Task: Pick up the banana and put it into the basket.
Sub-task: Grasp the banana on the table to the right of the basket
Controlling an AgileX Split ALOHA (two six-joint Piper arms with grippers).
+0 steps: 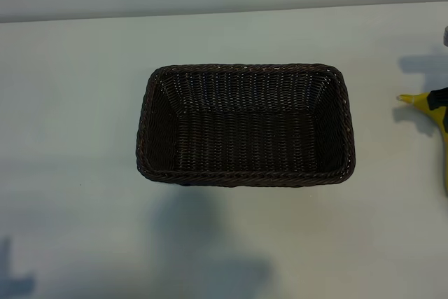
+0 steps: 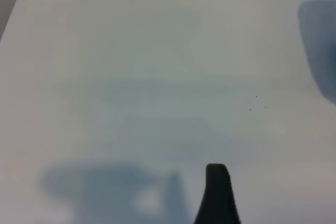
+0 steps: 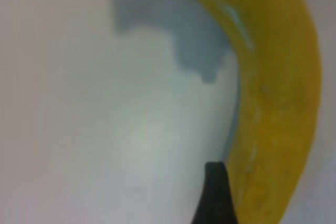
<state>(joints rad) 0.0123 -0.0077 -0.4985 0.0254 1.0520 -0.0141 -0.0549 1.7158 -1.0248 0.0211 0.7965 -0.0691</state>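
The dark brown woven basket stands in the middle of the white table with nothing in it. The yellow banana lies at the table's right edge, its stem tip pointing toward the basket and most of its length cut off by the frame. My right gripper is right over it. In the right wrist view one black finger stands beside the inner curve of the banana, open and not clamped on it. Only one black finger of the left gripper shows, over bare table, open and holding nothing.
The table's far edge runs along the back. Bare white surface lies to the left of the basket and in front of it. A shadow falls at the front left corner.
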